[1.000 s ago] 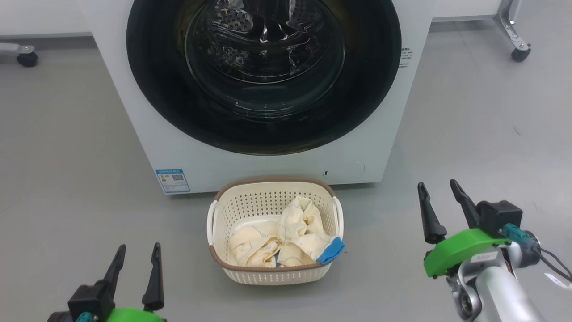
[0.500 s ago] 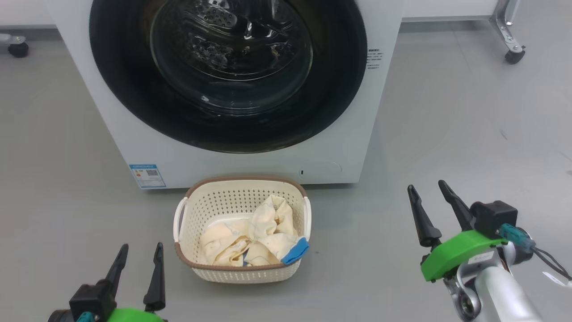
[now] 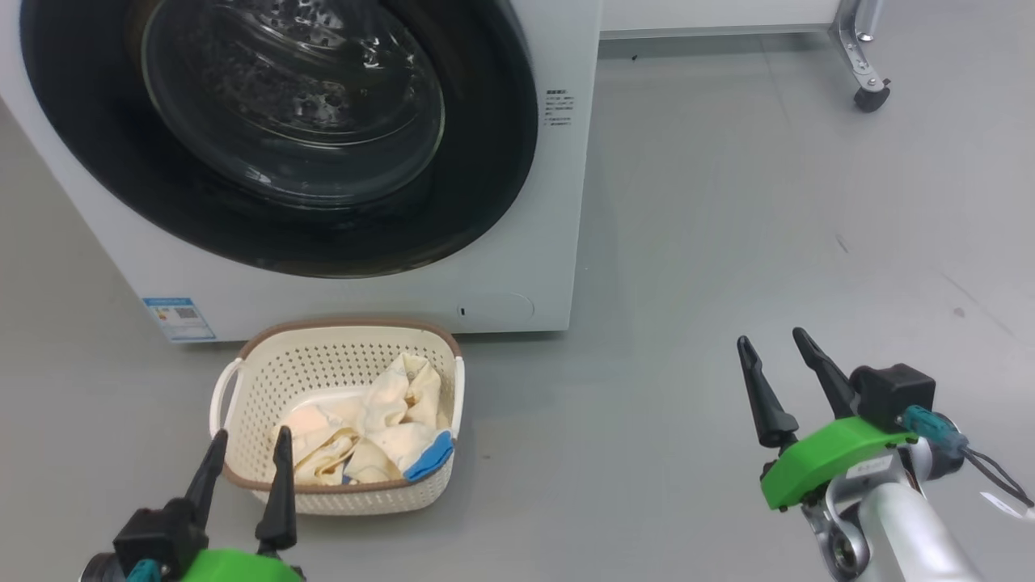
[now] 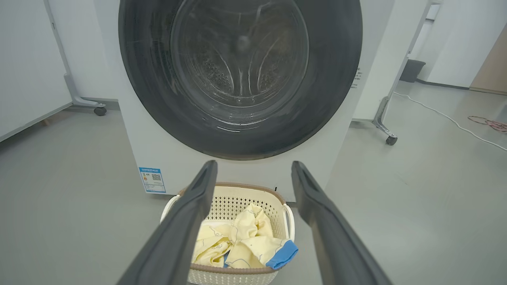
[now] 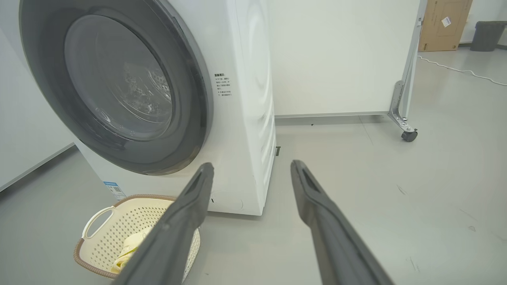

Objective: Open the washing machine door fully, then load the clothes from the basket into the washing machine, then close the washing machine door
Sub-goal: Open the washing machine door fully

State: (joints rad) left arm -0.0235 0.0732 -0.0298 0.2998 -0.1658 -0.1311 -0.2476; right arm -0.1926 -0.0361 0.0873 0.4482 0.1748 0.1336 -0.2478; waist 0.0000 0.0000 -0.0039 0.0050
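The washer [image 3: 558,242] stands on the grey floor [image 3: 728,226] with its door [image 3: 493,186] shut flush against the front. Through the door's glass bowl a perforated steel drum shows dimly. A small blue label [image 3: 179,318] sits at the washer's lower left corner, and a block of small print [image 3: 558,108] is on the front panel just right of the door.

The basket [image 3: 267,380] rests on the floor just in front of the washer, below the door's lower edge and toward the label side. The clothes [image 3: 364,424] lie crumpled inside it, cream-yellow with thin blue lines, and a bright blue patch lies on the basket's rim on the side away from the washer.

The left gripper [image 3: 251,435] hangs in front of the washer on the basket's near side, fingers spread apart and holding nothing. In the left wrist view the left gripper [image 4: 253,164] points at the washer's base, with basket [image 4: 237,198] and clothes [image 4: 245,241] between its fingers.

The right gripper [image 3: 770,338] hangs over bare floor, well off the washer's right side, its fingers also apart and empty. In the right wrist view the right gripper [image 5: 251,164] aims past the washer's right front corner. A caster [image 3: 869,95] on a metal leg stands behind and right of the washer.
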